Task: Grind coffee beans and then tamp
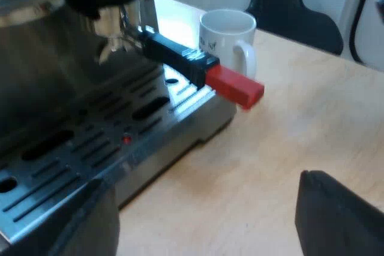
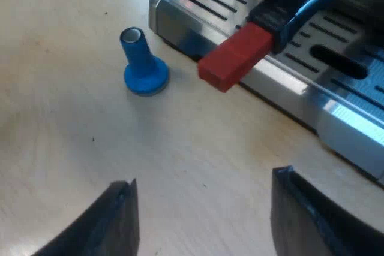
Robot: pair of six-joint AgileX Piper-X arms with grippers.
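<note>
**Left arm.** The left gripper (image 1: 204,232) is held low over the light wooden table (image 1: 288,142), off the front corner of the stainless-steel espresso machine (image 1: 54,76). Its two black fingers (image 1: 342,220) are spread wide apart and hold nothing. The metal holder (image 1: 114,25) is locked into the machine's front, above the slotted steel drip tray (image 1: 90,142). Its dark handle (image 1: 177,55) juts out level past the tray edge and ends in a red block (image 1: 234,86). A white ceramic mug (image 1: 225,40) stands upright on the table just beside the machine, beyond the handle. A black chair (image 1: 294,10) stands behind the table.

**Right arm.** The right gripper (image 2: 204,208) is above bare table, tilted down toward the tray's front edge. Its fingers (image 2: 123,220) are likewise apart and empty. The blue plastic tamper (image 2: 143,64) stands on its round base on the table, stem up, near the tray corner and apart from the red block.
</note>
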